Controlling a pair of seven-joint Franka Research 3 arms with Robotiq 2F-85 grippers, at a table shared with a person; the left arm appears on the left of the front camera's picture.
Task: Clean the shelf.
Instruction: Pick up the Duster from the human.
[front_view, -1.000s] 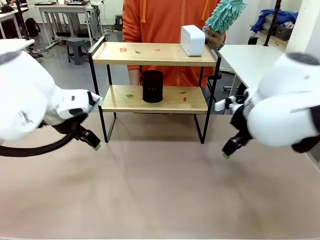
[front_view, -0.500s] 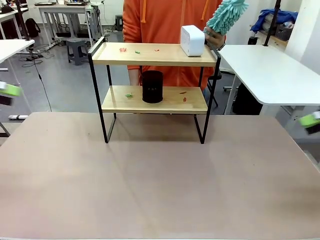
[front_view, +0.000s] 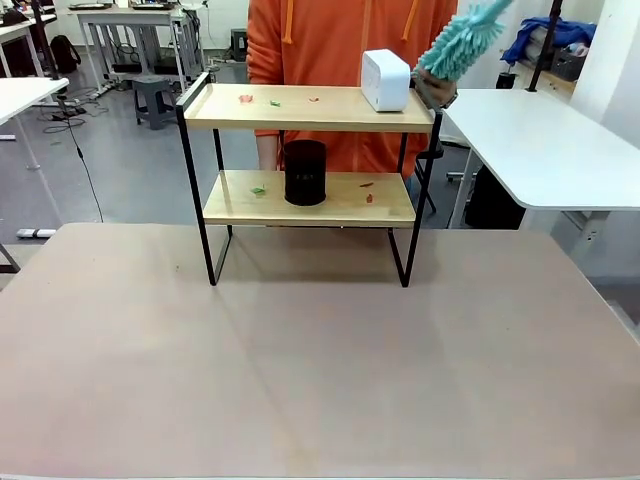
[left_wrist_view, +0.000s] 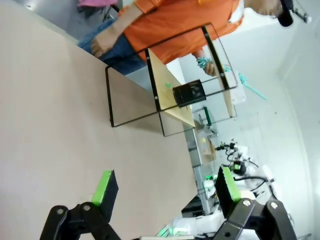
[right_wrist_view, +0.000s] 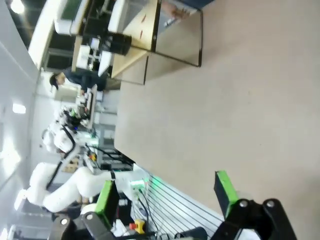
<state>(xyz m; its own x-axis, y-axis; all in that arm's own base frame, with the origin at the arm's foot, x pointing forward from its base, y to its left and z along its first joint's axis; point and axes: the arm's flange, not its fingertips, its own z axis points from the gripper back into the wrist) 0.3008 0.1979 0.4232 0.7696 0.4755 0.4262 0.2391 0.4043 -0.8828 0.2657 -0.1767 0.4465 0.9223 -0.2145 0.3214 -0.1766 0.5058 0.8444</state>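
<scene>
Hanging empty with jaws wide apart over the table (front_view: 320, 380), the left pincer (left_wrist_view: 165, 186) and the right pincer (right_wrist_view: 166, 196) sit well clear of the shelf (front_view: 300, 120), which stands midway along the table's far edge. Cleaning looks barely begun: three scraps (front_view: 245, 98) lie on each board, with one white box (front_view: 385, 80) above and one black cylinder (front_view: 305, 172) below. A person's hand (front_view: 432, 88) holds one teal duster (front_view: 465, 38) up by the top board's right end.
</scene>
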